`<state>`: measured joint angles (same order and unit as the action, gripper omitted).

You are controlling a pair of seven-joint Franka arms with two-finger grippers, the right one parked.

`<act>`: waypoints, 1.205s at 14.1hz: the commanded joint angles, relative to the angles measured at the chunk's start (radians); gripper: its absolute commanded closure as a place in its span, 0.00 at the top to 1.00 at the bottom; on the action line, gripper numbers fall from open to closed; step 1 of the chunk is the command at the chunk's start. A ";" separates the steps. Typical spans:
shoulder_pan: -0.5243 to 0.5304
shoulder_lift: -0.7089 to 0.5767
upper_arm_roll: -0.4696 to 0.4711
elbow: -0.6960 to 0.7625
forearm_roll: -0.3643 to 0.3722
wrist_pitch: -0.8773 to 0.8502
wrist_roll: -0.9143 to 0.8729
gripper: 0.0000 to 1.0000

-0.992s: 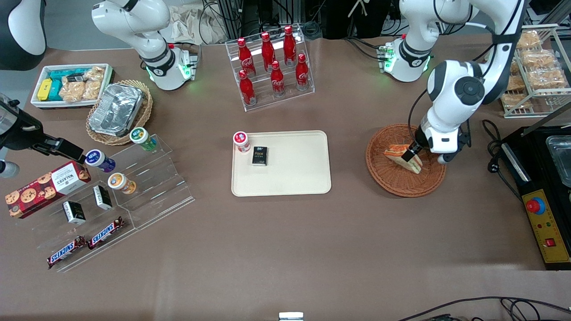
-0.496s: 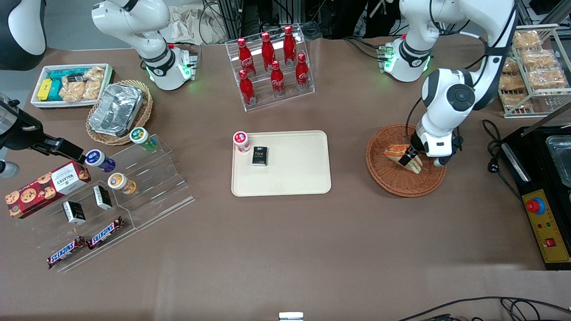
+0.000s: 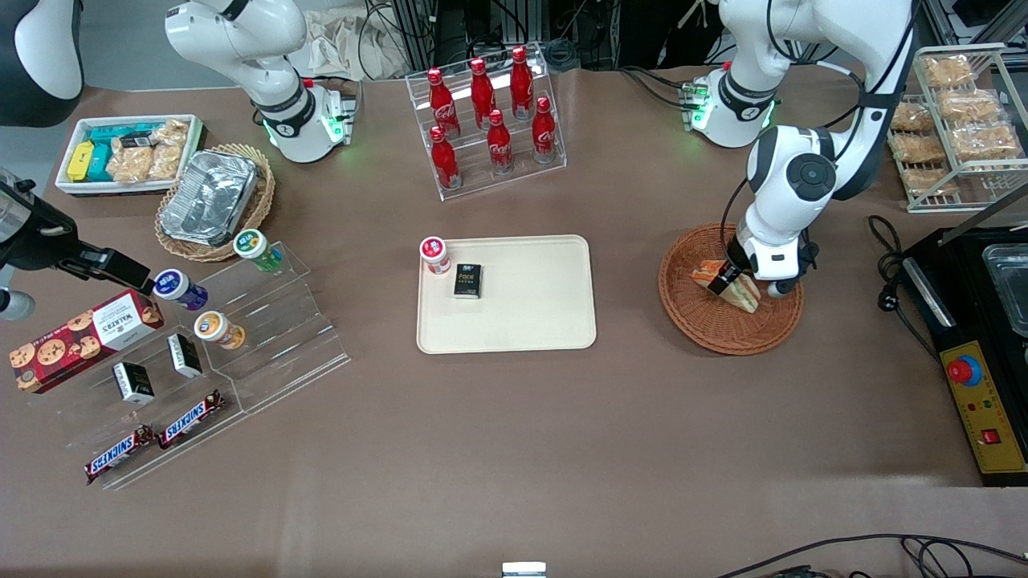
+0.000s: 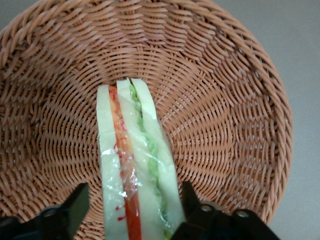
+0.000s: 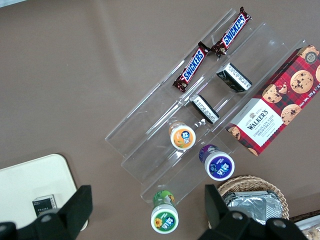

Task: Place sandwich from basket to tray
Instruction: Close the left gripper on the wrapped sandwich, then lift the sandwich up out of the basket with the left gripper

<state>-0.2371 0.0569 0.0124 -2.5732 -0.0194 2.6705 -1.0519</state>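
The sandwich (image 3: 747, 294), a clear-wrapped wedge with orange-red and green filling, lies in the round reddish-brown wicker basket (image 3: 723, 333). My left gripper (image 3: 725, 278) is down in the basket, over the sandwich's middle. In the left wrist view the sandwich (image 4: 135, 150) runs between the two black fingers (image 4: 77, 202) of the gripper (image 4: 134, 200). The gripper is open: one finger touches the bread and the other stands a little apart from it. Basket weave (image 4: 225, 100) shows all round. The cream tray (image 3: 530, 313) lies beside the basket, toward the parked arm's end.
A red-capped jar (image 3: 434, 254) and a small black box (image 3: 467, 280) sit on the tray's corner. A rack of red bottles (image 3: 490, 120) stands farther from the camera. A black control box (image 3: 976, 361) and a wire rack of pastries (image 3: 960, 120) flank the basket.
The left arm's elbow and wrist swung toward the tray while the gripper shifted slightly along the sandwich. The sandwich stayed where it lay in the basket.
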 commanded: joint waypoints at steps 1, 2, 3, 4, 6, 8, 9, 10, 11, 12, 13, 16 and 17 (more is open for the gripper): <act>-0.021 -0.006 0.034 0.004 0.002 0.014 -0.022 0.34; -0.019 -0.011 0.034 0.007 0.004 0.014 -0.022 0.25; -0.019 -0.032 0.034 0.008 0.004 0.009 -0.025 0.14; -0.019 -0.061 0.034 0.010 0.004 0.002 -0.036 0.09; -0.019 -0.109 0.032 0.028 0.002 -0.046 -0.074 0.10; -0.019 -0.161 0.032 0.101 0.004 -0.206 -0.076 0.10; -0.018 -0.176 0.034 0.164 0.006 -0.312 -0.066 0.09; -0.018 -0.178 0.032 0.247 0.007 -0.427 -0.062 0.10; -0.018 -0.174 0.032 0.337 0.007 -0.537 -0.057 0.10; -0.018 -0.167 0.031 0.423 0.007 -0.629 -0.053 0.10; -0.018 -0.163 0.031 0.495 0.006 -0.697 -0.042 0.10; -0.014 -0.163 0.031 0.645 0.004 -0.849 0.009 0.10; -0.014 -0.163 0.032 0.672 0.004 -0.877 0.032 0.10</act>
<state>-0.2399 -0.1336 0.0334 -1.9874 -0.0184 1.8654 -1.0632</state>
